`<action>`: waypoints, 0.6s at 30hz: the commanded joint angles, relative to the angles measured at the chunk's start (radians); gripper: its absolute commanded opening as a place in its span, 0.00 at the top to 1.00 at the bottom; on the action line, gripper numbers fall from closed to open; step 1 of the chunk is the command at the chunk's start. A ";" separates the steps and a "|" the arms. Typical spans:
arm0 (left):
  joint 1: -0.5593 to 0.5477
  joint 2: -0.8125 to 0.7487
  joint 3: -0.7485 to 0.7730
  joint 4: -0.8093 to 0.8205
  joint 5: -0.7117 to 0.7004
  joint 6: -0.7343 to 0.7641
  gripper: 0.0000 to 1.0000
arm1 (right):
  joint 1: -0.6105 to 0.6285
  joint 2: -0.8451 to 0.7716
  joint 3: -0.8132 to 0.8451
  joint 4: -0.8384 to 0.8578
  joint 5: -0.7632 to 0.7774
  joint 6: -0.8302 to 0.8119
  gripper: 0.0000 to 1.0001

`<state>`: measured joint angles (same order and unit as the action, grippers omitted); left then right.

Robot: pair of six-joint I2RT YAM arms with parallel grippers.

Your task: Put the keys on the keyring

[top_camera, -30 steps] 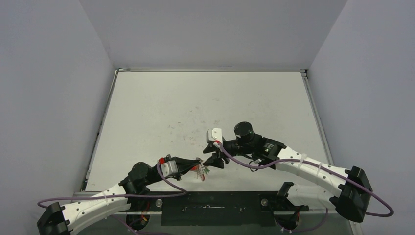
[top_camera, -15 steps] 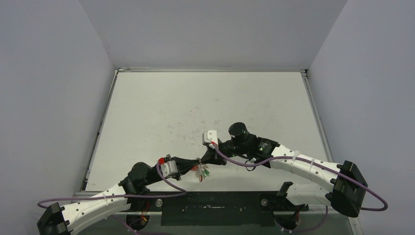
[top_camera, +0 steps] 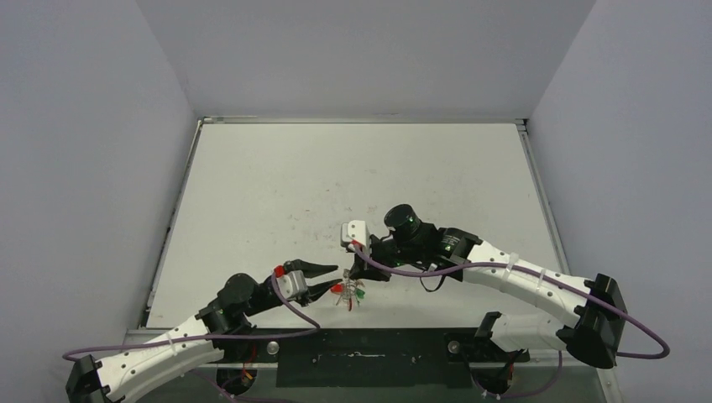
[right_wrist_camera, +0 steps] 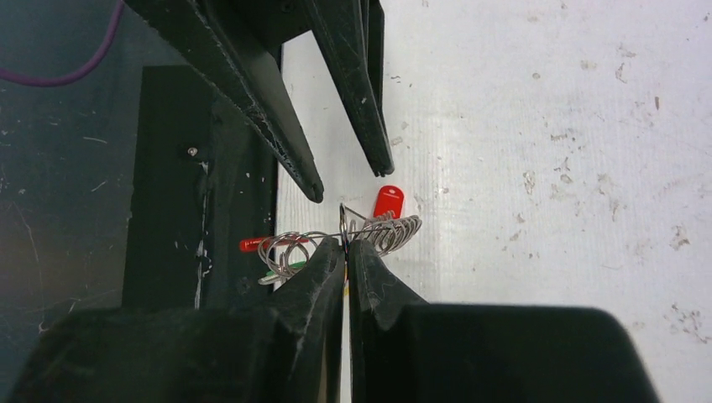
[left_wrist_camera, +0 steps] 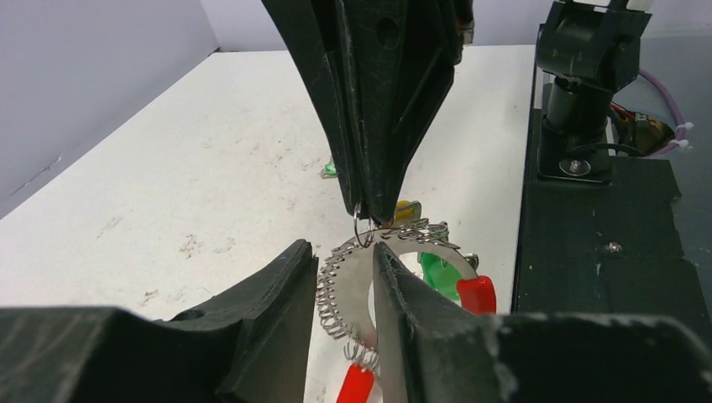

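The keyring (left_wrist_camera: 336,281), a silvery coiled ring with red plastic ends (left_wrist_camera: 476,294), hangs well above the table near its front edge (top_camera: 346,292). My right gripper (top_camera: 354,275) is shut on a small thin metal loop of the keyring; its tips (right_wrist_camera: 346,243) show a yellow sliver between them. A green key (left_wrist_camera: 437,273) dangles from the ring. My left gripper (left_wrist_camera: 342,246) stands open, its fingers either side of the coil with gaps. In the right wrist view the left gripper (right_wrist_camera: 353,185) hovers over the keyring (right_wrist_camera: 395,231).
The black mounting plate (top_camera: 361,357) runs along the near edge, right under the keyring. The white table (top_camera: 336,185) is walled on three sides. A small green piece (left_wrist_camera: 330,170) lies on the table behind the right fingers. The right arm's base (left_wrist_camera: 579,84) stands close by.
My right gripper has shut on a small thin metal loop of the keyring. My left gripper, shut on the keyring before, has opened and drawn back a little.
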<state>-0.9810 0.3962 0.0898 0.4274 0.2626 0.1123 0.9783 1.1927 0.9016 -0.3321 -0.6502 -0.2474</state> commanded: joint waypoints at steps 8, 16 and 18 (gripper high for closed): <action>-0.003 0.047 0.183 -0.278 -0.022 0.063 0.66 | 0.082 0.167 0.317 -0.437 0.279 0.007 1.00; -0.003 0.121 0.180 -0.208 0.036 0.057 0.65 | 0.102 0.244 0.447 -0.538 0.310 0.042 1.00; -0.003 0.139 0.162 -0.155 0.043 0.046 0.65 | 0.105 0.257 0.462 -0.540 0.290 0.040 1.00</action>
<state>-0.9810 0.5137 0.2333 0.1661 0.2665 0.1684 1.0679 1.4376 1.2934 -0.8429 -0.3676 -0.2234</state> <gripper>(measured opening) 0.346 0.038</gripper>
